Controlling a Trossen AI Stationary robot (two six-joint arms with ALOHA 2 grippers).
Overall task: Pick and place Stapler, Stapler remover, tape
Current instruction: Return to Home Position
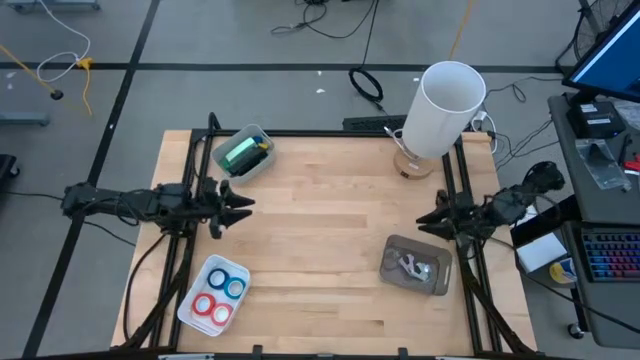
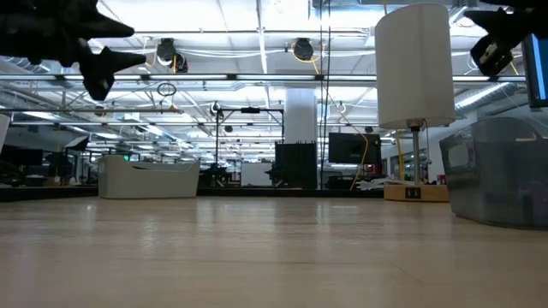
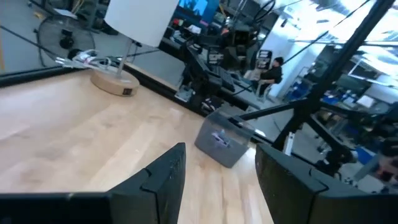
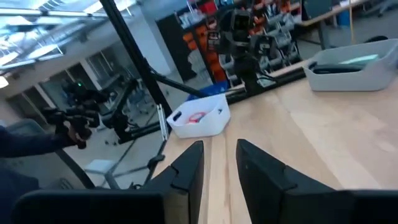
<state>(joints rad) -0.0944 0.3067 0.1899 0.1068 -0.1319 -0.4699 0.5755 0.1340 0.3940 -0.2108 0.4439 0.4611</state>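
Note:
The tape rolls [image 1: 218, 296], two blue and two red, lie in a white bin [image 1: 196, 318] near the table's near left corner; the right wrist view shows this bin [image 4: 214, 124] too. A green and dark stapler [image 1: 243, 153] lies in a pale bin [image 1: 262, 133] at the far left. A pale staple remover [image 1: 414, 267] rests in a grey bin [image 1: 393, 247] at the near right. My left gripper [image 1: 246, 208] hangs open above the table's left side. My right gripper [image 1: 421, 221] hangs open above the right side. Both are raised and hold nothing.
A white lamp [image 1: 447, 108] stands on a round wooden base [image 3: 115, 81] at the far right corner. A black frame [image 1: 465, 180] runs along the table's sides. A bare stretch of wood [image 1: 330, 220] lies between the two grippers. A desk with a keyboard [image 1: 610, 255] stands right of the table.

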